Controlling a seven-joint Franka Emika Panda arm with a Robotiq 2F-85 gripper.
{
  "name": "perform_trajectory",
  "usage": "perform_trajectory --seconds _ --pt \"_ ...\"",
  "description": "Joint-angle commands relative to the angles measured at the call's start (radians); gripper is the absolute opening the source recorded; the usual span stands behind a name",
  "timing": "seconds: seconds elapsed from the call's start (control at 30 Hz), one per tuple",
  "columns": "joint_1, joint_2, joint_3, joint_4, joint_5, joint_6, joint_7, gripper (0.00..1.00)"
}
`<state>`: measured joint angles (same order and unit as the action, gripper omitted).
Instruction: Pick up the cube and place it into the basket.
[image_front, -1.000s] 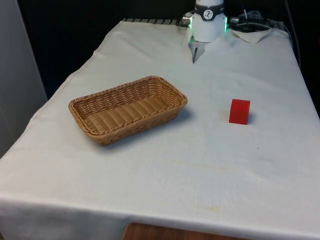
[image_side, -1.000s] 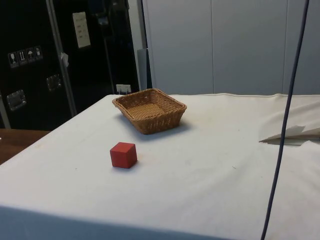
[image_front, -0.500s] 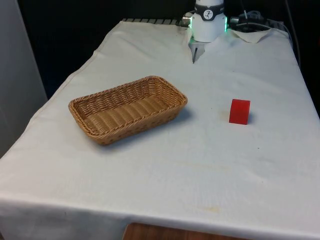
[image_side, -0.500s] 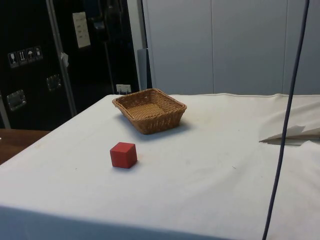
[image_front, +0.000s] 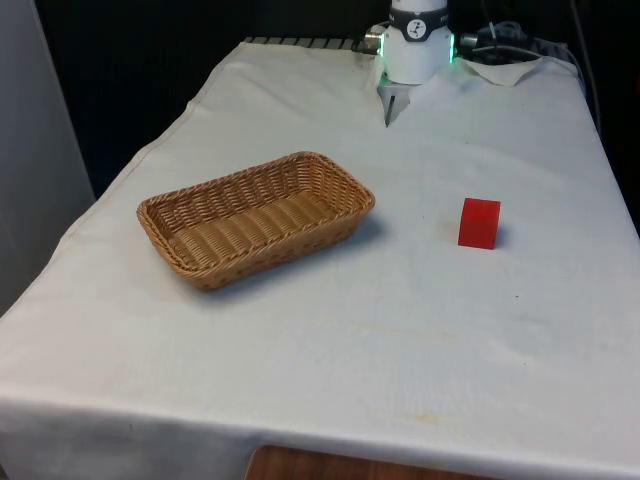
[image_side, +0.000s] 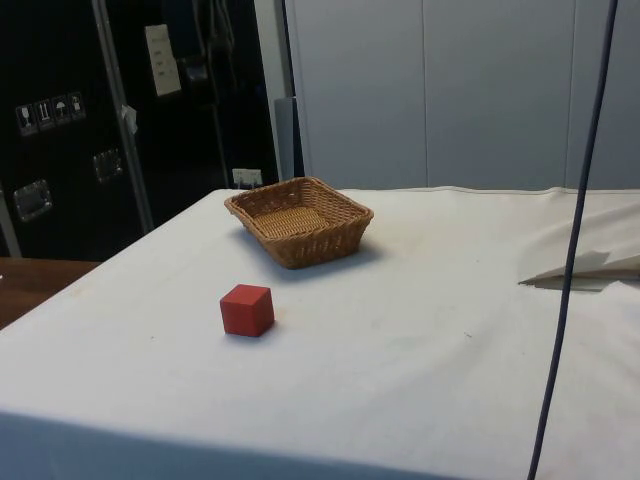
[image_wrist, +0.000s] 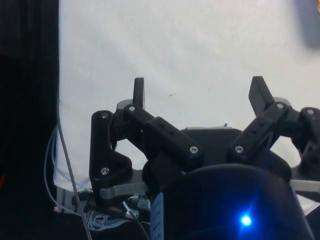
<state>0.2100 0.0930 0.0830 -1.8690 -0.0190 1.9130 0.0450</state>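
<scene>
Moving slowly, base at top centre of the front view, arm (image_front: 416, 40) upright at the cloth's (image_front: 400, 330) far edge. In the wrist view, gripper (image_wrist: 199, 92) spread wide, nothing between the black fingers (image_wrist: 138, 92). Right of centre: cube (image_front: 479, 222), red, smooth, sharp-edged, alone on white fabric. Left of centre, well apart: basket (image_front: 256, 217), oblong, tan woven wicker.

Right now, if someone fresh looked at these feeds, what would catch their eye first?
The red cube stands alone on the white cloth, toward the front view's right. To its left sits the empty wicker basket, apart from the cube. The tool hangs open above bare cloth, holding nothing.
</scene>
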Motion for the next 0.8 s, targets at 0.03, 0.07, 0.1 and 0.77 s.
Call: perform_trajectory --seconds 0.03,0.07,0.1,0.77 --pt "0.002 0.003 0.003 -0.007 -0.007 0.016 -0.017 1.0" --pt "0.002 0.004 0.003 -0.009 -0.008 0.018 -0.024 1.0" --pt "0.002 0.005 0.003 -0.01 -0.009 0.02 -0.03 1.0" --pt "0.002 0.046 0.013 -0.039 -0.037 0.082 -0.172 1.0"
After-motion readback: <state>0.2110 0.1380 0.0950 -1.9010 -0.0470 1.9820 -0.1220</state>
